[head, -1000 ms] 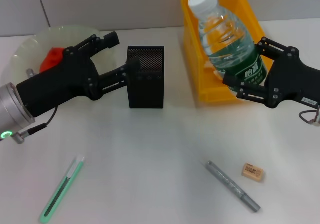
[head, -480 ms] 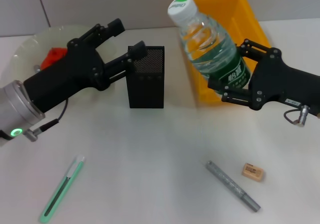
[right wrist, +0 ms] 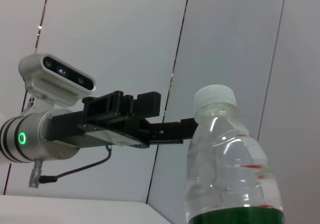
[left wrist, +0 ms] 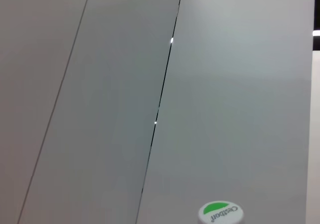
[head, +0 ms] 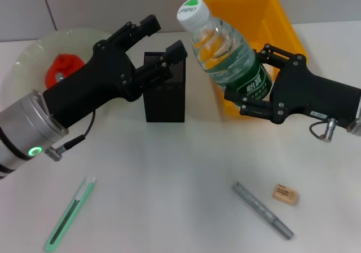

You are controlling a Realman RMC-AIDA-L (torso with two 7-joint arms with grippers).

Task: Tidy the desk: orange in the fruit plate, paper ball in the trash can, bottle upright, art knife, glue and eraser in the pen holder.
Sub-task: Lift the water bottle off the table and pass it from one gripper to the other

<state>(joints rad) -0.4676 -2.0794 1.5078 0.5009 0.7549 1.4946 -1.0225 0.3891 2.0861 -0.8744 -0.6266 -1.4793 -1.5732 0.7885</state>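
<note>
Above the desk (head: 180, 168), at two o'clock, the right pincer (head: 256, 83) pinches the tilted bottle (head: 225, 53) aloft beside the yellow bin (head: 282, 22); the left pincer (head: 158, 47), spread, hovers over the pen holder (head: 164, 89). Bottle-righting underway; next, seemingly, pass it to the left pincer

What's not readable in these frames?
- Bottle base: in the head view the right claw covers it; the right wrist view's edge cuts it off.
- Pen holder inside: the left claw blocks it in the head view.
- Paper ball and glue: not identifiable in any view.
- Eraser print: too small.
</note>
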